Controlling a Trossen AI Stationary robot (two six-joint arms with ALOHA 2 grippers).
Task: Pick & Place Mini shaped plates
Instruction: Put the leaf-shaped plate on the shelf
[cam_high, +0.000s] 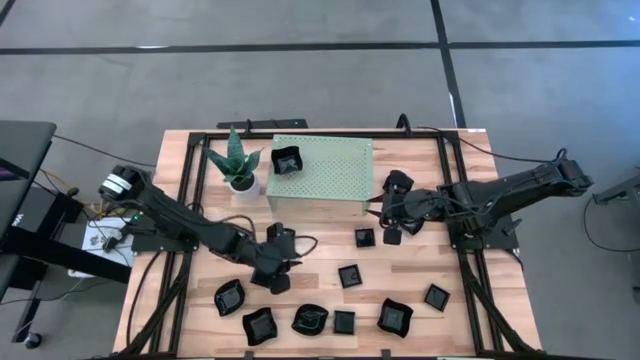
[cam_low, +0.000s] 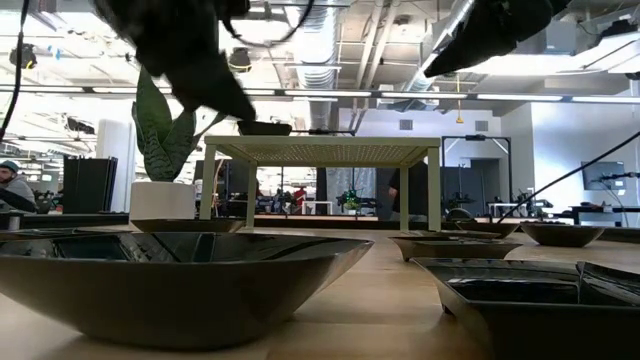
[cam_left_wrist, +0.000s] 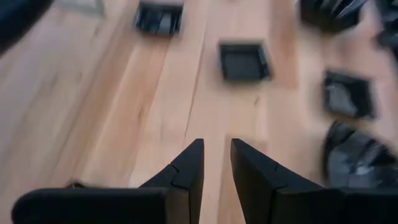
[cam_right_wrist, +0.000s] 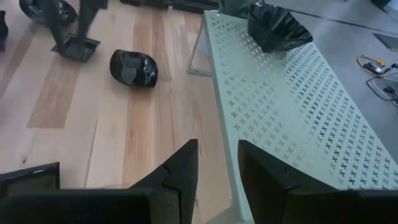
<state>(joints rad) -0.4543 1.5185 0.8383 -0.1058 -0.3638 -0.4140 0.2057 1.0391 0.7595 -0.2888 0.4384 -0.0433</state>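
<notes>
Left pincer (cam_left_wrist: 216, 163) and right pincer (cam_right_wrist: 217, 163): both spread, empty. The high, low and right wrist views show the plate (cam_high: 287, 160) on the stand (cam_high: 335, 170).

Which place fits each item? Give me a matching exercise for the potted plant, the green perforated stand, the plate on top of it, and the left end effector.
Items:
1. small potted green plant
2. pale green perforated stand
3. glossy black wavy-rimmed plate on the stand
4. left end effector

Places:
A. at the stand's corner nearest the plant
B. over bare wood, above the row of black plates at the table's near edge
C. middle of the table's far side
D. just left of the stand

Pairs: 1-D, 2-C, 3-A, 4-B
</notes>
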